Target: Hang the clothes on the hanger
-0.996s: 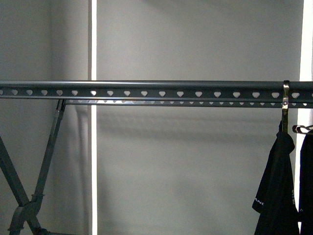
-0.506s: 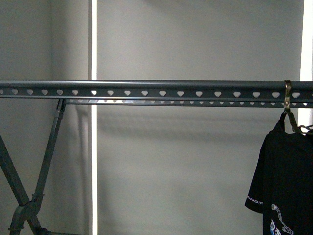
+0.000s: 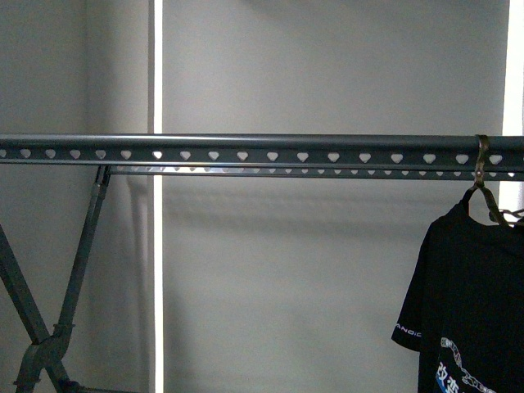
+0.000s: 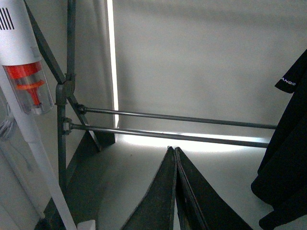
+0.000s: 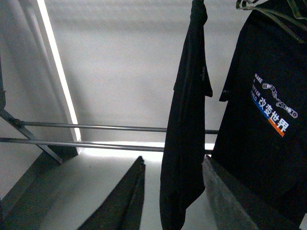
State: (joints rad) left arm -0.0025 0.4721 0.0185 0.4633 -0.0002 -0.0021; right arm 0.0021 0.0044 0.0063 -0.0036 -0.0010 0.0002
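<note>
hanging at the far right of the hanger (image 3: 246,149), off a hook looped over the rail: the clothes (image 3: 475,303), a black t-shirt, cut by the right edge of the front view. small white sleeve lettering reading roughly "anoic", too small to be sure. on the chest, a chain-like graphic with tiny latin words, unreadable, above bold white chinese characters 改变世界 (image 5: 273,111), edged blue and orange. just left of it in the right wrist view, a second dark garment (image 5: 187,124) hanging edge-on. row of heart-shaped holes along the rail, crossed grey legs (image 3: 49,311) at left. left gripper (image 4: 175,191) fingers pressed together, holding nothing. right gripper (image 5: 172,191) fingers spread apart, empty, either side of the edge-on garment in view. white vacuum (image 4: 21,72) with orange inside, far left.
</note>
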